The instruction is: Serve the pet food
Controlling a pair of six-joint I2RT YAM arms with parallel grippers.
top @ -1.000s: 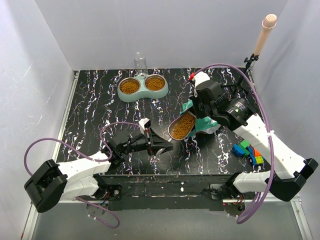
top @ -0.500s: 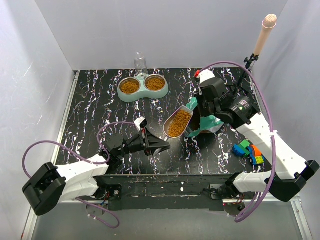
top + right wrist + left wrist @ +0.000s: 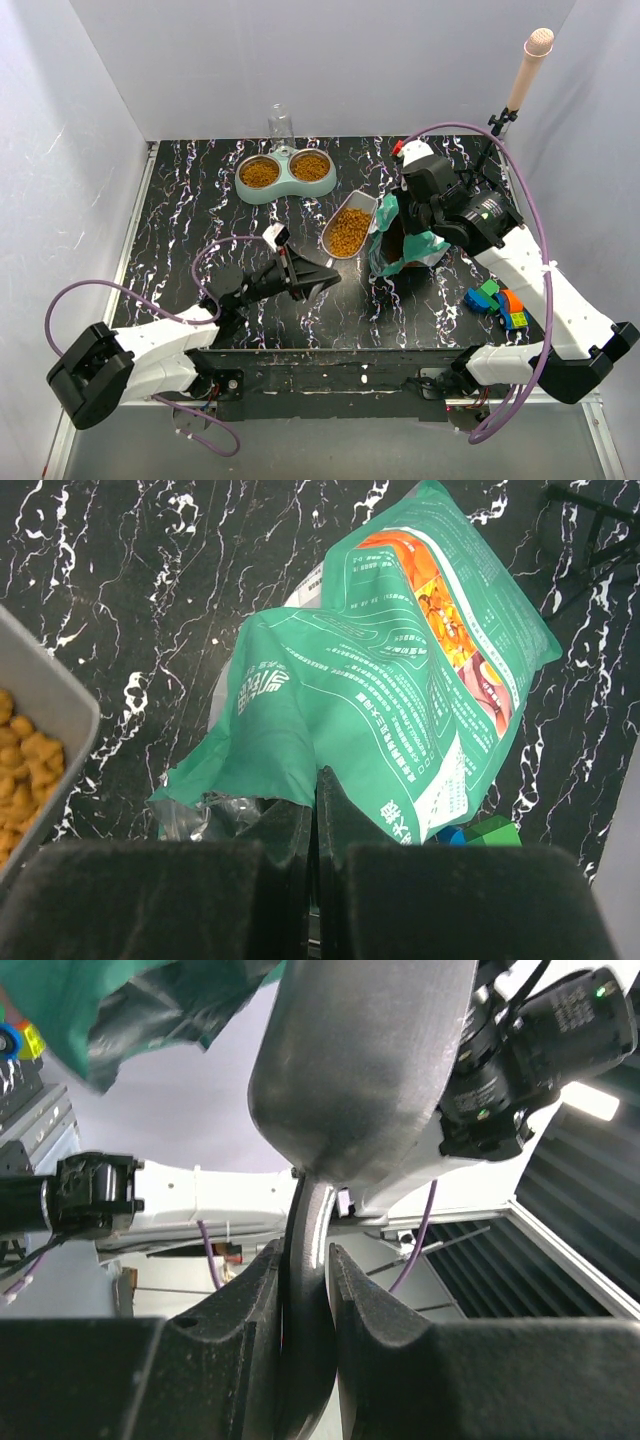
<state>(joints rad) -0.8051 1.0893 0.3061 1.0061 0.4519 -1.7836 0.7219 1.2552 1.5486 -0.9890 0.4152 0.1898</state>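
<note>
We are holding the grey scoop (image 3: pixel 360 1060) by its handle, the left gripper (image 3: pixel 305 1265) closed tight on it. The kibble (image 3: pixel 348 230) is heaping in the scoop at the centre of the top view, apart from the double bowl (image 3: pixel 285 188) above it. The right gripper (image 3: pixel 313 815) is pinching the edge of the bag (image 3: pixel 400 710). Any tilt on the way may be spilling kibble, and the bowl already looks full.
</note>
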